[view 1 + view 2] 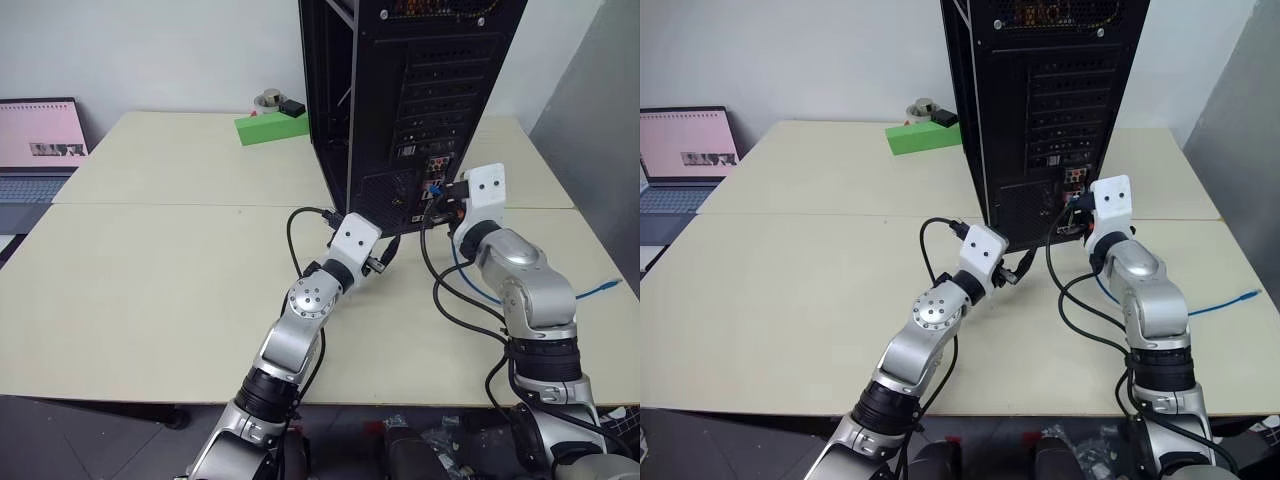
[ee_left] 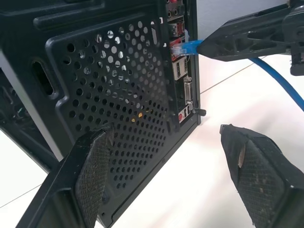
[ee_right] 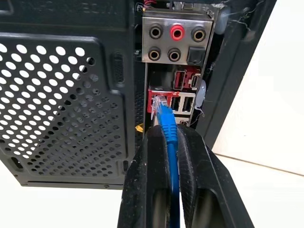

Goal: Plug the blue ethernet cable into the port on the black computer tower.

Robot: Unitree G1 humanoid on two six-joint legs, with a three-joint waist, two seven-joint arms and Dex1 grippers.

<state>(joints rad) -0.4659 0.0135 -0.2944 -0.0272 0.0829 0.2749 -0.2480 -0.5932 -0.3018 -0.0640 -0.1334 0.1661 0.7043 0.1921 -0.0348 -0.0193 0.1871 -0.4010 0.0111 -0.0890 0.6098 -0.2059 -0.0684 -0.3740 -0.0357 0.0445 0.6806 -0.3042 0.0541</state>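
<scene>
The black computer tower (image 1: pixel 400 100) stands at the back of the table with its rear toward me. My right gripper (image 3: pixel 169 132) is shut on the blue ethernet cable (image 3: pixel 169 137) just behind its clear plug (image 3: pixel 159 103). The plug's tip sits at the mouth of the red-framed port (image 3: pixel 153 95), below the audio jacks; I cannot tell how deep it is. In the head views the right gripper (image 1: pixel 445 197) is level against the connector strip. My left gripper (image 2: pixel 165 129) is open, with nothing between its fingers, in front of the tower's perforated lower panel (image 2: pixel 123 95).
The cable's loose end (image 1: pixel 610 288) trails across the table at the right. Black robot wires (image 1: pixel 450 300) loop between my arms. A green box (image 1: pixel 270 128) lies behind the tower's left side. A laptop (image 1: pixel 40 150) sits at the far left.
</scene>
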